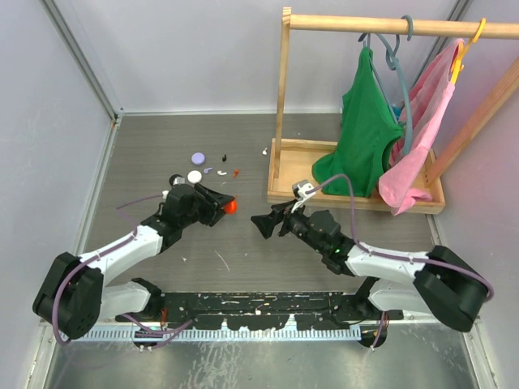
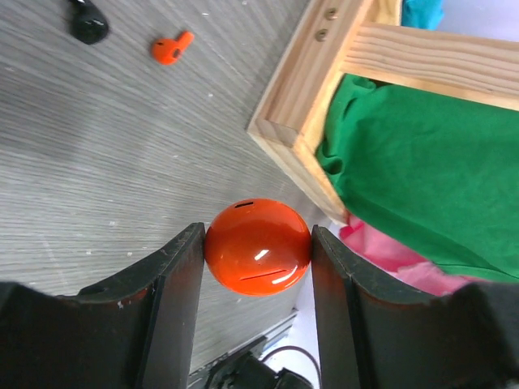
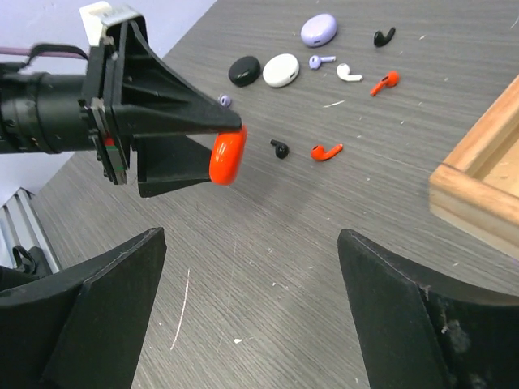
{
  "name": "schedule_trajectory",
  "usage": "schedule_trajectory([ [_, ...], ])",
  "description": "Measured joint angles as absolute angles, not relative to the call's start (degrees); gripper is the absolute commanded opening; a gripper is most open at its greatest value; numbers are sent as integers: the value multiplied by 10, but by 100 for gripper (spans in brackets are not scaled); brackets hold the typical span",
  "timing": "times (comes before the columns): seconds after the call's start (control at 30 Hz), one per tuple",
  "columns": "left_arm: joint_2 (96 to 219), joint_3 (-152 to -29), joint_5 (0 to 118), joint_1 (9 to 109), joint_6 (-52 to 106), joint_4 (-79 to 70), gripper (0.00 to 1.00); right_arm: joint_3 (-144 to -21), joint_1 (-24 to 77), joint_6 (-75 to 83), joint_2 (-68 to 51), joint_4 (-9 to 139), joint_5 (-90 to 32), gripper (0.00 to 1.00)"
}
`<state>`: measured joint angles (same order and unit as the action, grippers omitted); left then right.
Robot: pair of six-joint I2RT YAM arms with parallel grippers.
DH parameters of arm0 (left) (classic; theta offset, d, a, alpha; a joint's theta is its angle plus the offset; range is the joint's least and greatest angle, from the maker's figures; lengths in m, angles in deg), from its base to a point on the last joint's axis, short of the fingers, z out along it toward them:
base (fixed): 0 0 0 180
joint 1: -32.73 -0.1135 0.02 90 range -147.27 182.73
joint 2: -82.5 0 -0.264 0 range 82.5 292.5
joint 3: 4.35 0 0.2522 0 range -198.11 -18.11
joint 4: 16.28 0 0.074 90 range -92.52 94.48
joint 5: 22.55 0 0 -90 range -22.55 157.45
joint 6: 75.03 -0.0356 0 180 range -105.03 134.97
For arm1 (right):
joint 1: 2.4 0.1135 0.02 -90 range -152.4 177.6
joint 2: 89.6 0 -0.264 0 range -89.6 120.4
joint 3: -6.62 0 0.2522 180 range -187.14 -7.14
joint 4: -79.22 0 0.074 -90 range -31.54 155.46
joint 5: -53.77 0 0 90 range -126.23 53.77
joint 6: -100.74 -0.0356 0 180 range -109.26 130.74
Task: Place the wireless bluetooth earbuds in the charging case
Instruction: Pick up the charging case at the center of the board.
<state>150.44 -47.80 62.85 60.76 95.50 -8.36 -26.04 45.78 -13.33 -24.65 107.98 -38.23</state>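
Left end effector (image 2: 258, 243): gripping red charging case (image 3: 227, 156) above tabletop (image 3: 268, 324). Right end effector (image 3: 251, 237): hanging spread wide, empty.

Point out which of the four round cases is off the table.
The red case, clamped in the left gripper. The black case, white case and lilac case all lie on the table.

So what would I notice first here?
A shiny red case, pinched in the left gripper over the grey table. Beyond it lie tiny earbuds, red, black, white and lilac. At the far right, a green shirt and pink cloth hang on a wooden rack.
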Motion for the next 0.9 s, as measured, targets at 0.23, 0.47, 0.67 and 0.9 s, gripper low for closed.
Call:
schedule_trajectory([
  [0.23,1498,-478,653,638,985,-116,39,-287,508,-133,-141,1156,-439,87],
  [0.47,1497,-478,667,661,998,-128,39,-308,520,-136,-83,1218,-498,78],
  [0.67,1497,-478,681,677,1001,-139,39,-326,520,-142,-45,1247,-519,72],
  [0.9,1496,-478,692,690,1010,-160,40,-340,521,-156,-16,1260,-520,63],
])
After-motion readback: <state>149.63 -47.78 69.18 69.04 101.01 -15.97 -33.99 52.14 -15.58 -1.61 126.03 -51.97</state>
